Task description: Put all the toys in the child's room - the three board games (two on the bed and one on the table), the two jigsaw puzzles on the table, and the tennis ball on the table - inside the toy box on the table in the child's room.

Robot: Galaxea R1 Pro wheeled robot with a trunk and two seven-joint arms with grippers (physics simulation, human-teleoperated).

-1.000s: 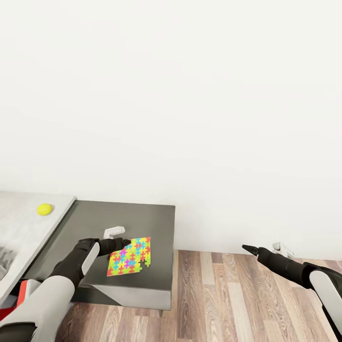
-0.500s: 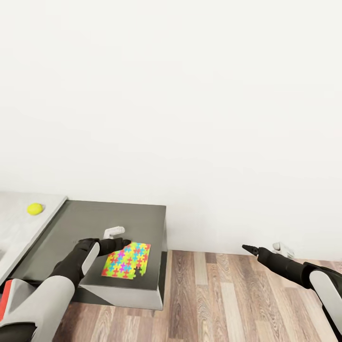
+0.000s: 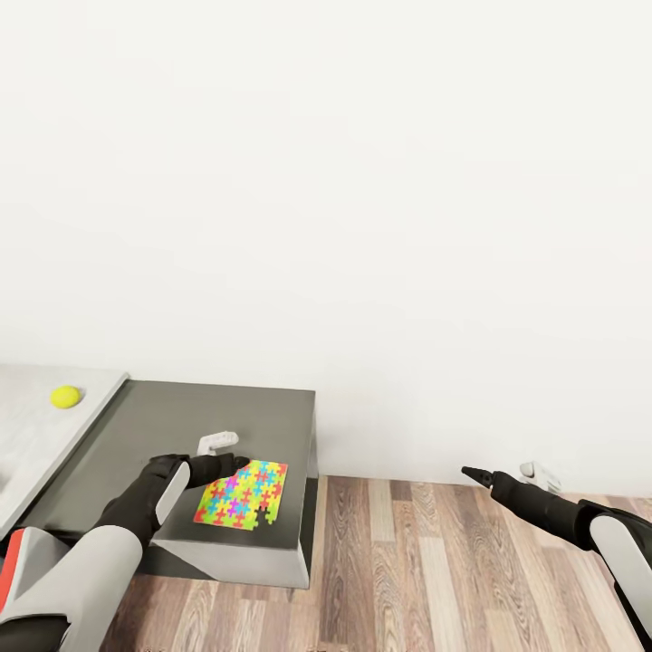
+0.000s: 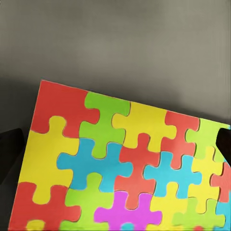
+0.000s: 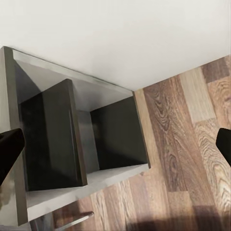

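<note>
Left wrist view: left gripper [image 4: 118,144] sits right over the jigsaw puzzle [image 4: 122,168], dark fingertips [image 4: 10,156] showing at both edges of the frame, the puzzle running under the right one and out of the frame. Jaws open, nothing clamped. The puzzle lies flat on a dark grey surface, its pieces red, yellow, green, blue and magenta.

Head view: left gripper [image 3: 228,453] is at the back left corner of the jigsaw puzzle [image 3: 242,493], one white finger [image 3: 217,442] above it and the dark one at the puzzle edge. Whether it touches the puzzle, I can't tell. The puzzle rests on the dark grey cabinet top [image 3: 226,417], near its front right corner, with a notch missing on its front edge. Left arm [image 3: 100,543] reaches in from the lower left.

Tennis ball [image 3: 65,397] sits on the light grey table [image 3: 36,444] just left of the cabinet, well apart from the puzzle.

Right gripper [image 3: 507,472] hangs over the wood floor [image 3: 407,561], well right of the cabinet, holding nothing; its black finger and white finger stand apart. Right wrist view: dark fingertips [image 5: 9,151] at both frame edges, jaws wide, looking at a grey open-front shelf unit [image 5: 72,139] with two dark compartments, set against the white wall [image 5: 125,33] on the wood floor.
</note>
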